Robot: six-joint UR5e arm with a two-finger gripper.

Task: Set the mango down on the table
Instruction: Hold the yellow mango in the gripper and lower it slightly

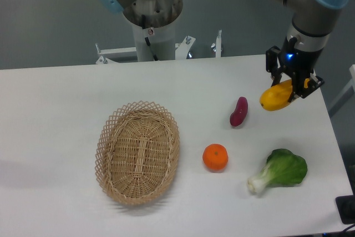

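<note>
The mango (275, 97) is a smooth yellow-orange oblong fruit at the right side of the white table (61, 104). My gripper (290, 85) comes down from above and is shut on the mango's upper right end. The mango hangs tilted, its left end lower, well clear of the tabletop.
A purple-red oblong vegetable (239, 111) lies just left of the mango. A round orange (215, 157) sits in front of it. A green leafy vegetable (280, 171) lies at the front right. An oval wicker basket (138, 151) stands left of centre. The table's right edge is close to the gripper.
</note>
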